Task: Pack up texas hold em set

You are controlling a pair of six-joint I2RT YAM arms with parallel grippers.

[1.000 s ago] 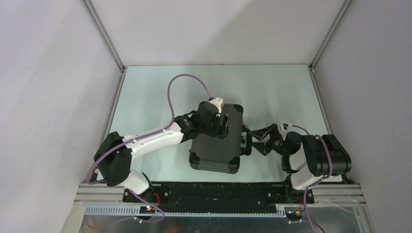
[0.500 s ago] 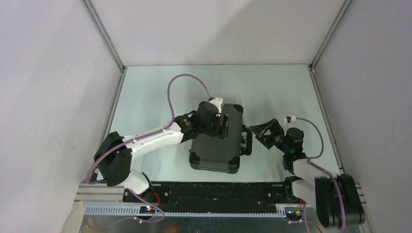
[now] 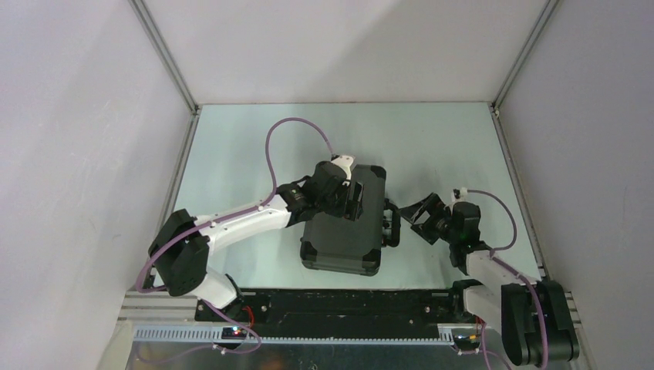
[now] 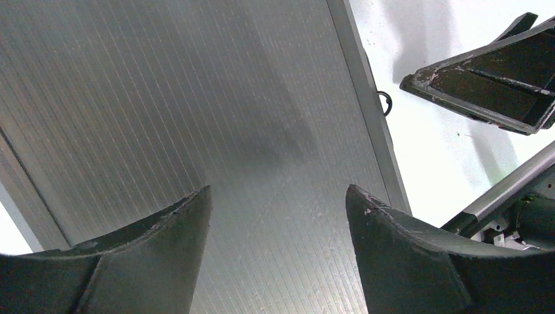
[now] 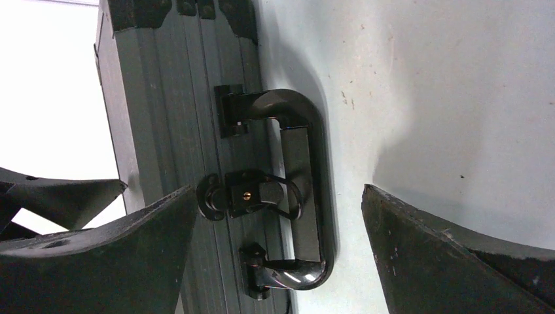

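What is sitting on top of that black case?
Only the left gripper, open, above the case; contact is unclear. The case is shut, so its contents are hidden.

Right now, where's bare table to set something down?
Free: the whole far table between case and back wall. Crowded: right of the case, where the open right gripper faces the handle; the left gripper hovers over the lid, the left arm crossing the near left.

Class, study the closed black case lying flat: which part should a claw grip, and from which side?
Probably the handle, from the robot's right: its slim bar stands off the case edge, facing the open right claw.
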